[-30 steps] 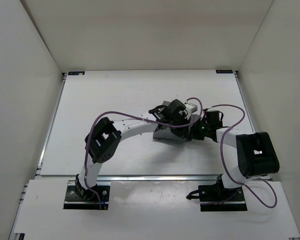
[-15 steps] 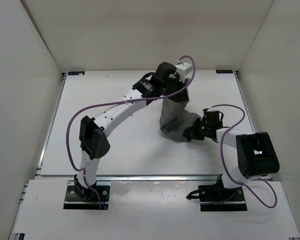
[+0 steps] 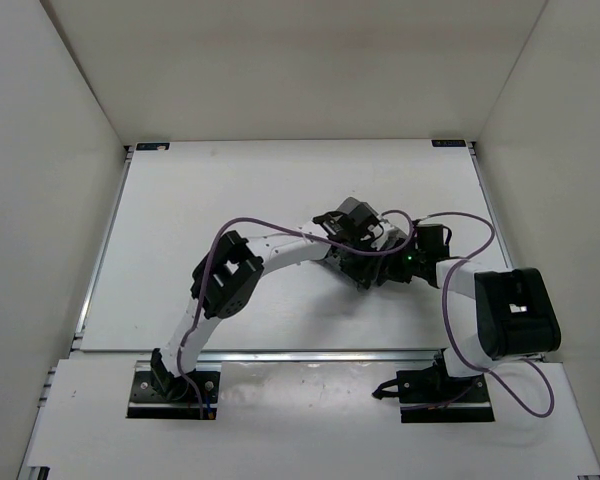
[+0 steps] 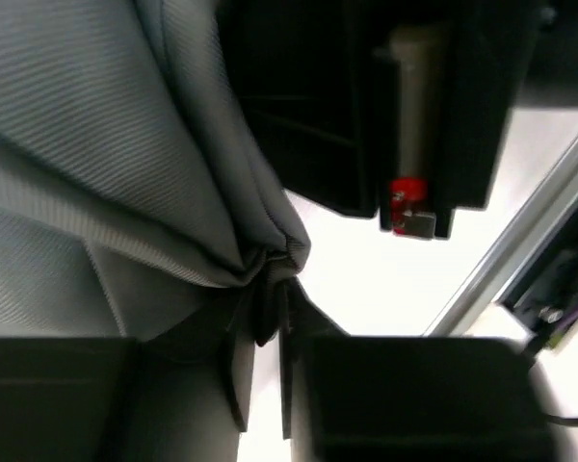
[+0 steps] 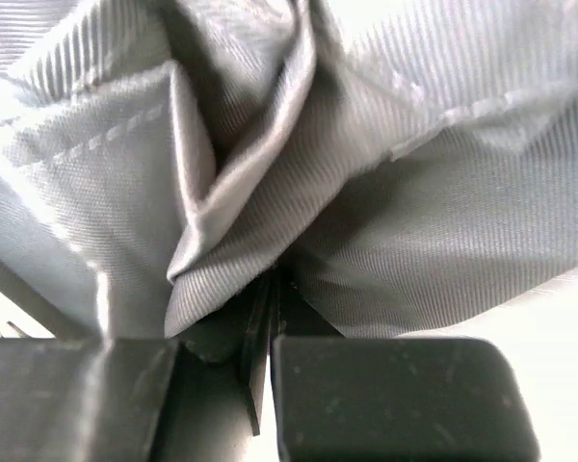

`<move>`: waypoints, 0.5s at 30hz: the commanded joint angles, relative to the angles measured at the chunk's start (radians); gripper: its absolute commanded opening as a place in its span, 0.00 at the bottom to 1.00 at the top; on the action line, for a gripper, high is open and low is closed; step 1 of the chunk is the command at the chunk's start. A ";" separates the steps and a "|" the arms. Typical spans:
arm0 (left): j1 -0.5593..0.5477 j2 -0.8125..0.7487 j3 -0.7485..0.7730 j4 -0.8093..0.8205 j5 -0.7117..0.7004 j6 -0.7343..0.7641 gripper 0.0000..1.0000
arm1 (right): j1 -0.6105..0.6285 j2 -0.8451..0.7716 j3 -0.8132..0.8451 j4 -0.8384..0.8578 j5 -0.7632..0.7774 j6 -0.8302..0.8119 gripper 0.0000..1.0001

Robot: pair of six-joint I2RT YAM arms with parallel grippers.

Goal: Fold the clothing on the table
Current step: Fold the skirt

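The fold is under way. The left tool (image 4: 267,322) is pinched on a gathered edge of the clothing (image 4: 106,164), its jaws nearly together with cloth drawn into the slit. The right tool (image 5: 272,294) is clamped tight on another bunch just ahead of its tips. The garment lies heaped between and under the two tools on the surface (image 3: 210,200), largely hidden from above. Half a second ago the left arm reached well beyond the right tool with the cloth stretched out; now it sits right beside it — the carried edge brought over. Next, I judge, the left tool should lay that edge down and let go without dragging the layers.
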 commanded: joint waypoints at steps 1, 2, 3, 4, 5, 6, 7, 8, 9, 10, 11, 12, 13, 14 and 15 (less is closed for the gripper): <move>0.015 -0.056 0.011 0.006 0.023 0.025 0.47 | -0.015 0.007 -0.044 -0.085 0.084 -0.037 0.00; 0.024 -0.074 0.001 0.021 0.026 0.013 0.54 | -0.016 0.004 -0.051 -0.076 0.078 -0.037 0.00; 0.027 -0.100 -0.019 0.039 0.046 0.010 0.56 | -0.021 -0.002 -0.051 -0.075 0.081 -0.036 0.00; 0.053 -0.138 -0.062 0.141 0.066 -0.039 0.60 | -0.021 -0.007 -0.052 -0.076 0.082 -0.031 0.00; 0.070 -0.160 -0.094 0.189 0.075 -0.071 0.59 | -0.018 -0.008 -0.054 -0.075 0.081 -0.034 0.00; 0.085 -0.197 -0.143 0.286 0.093 -0.141 0.57 | -0.022 -0.005 -0.054 -0.079 0.078 -0.031 0.00; 0.123 -0.220 -0.172 0.359 0.113 -0.193 0.45 | -0.019 -0.001 -0.055 -0.072 0.073 -0.034 0.00; 0.133 -0.220 -0.171 0.384 0.114 -0.208 0.33 | -0.018 0.004 -0.052 -0.073 0.075 -0.034 0.00; 0.148 -0.209 -0.144 0.389 0.112 -0.221 0.29 | -0.016 -0.008 -0.051 -0.072 0.069 -0.033 0.00; 0.150 -0.185 -0.092 0.373 0.107 -0.212 0.22 | -0.012 -0.008 -0.055 -0.073 0.064 -0.033 0.00; 0.151 -0.167 -0.040 0.357 0.107 -0.208 0.21 | -0.012 -0.016 -0.054 -0.070 0.061 -0.031 0.00; 0.153 -0.133 -0.007 0.331 0.110 -0.208 0.21 | -0.010 -0.027 -0.055 -0.072 0.058 -0.027 0.01; 0.148 -0.110 0.029 0.331 0.138 -0.220 0.24 | -0.013 -0.034 -0.063 -0.079 0.052 -0.028 0.00; 0.151 -0.104 0.040 0.339 0.159 -0.226 0.30 | -0.021 -0.065 -0.064 -0.090 0.050 -0.027 0.03; 0.156 -0.104 0.038 0.372 0.169 -0.241 0.46 | -0.031 -0.100 -0.060 -0.099 0.052 -0.027 0.09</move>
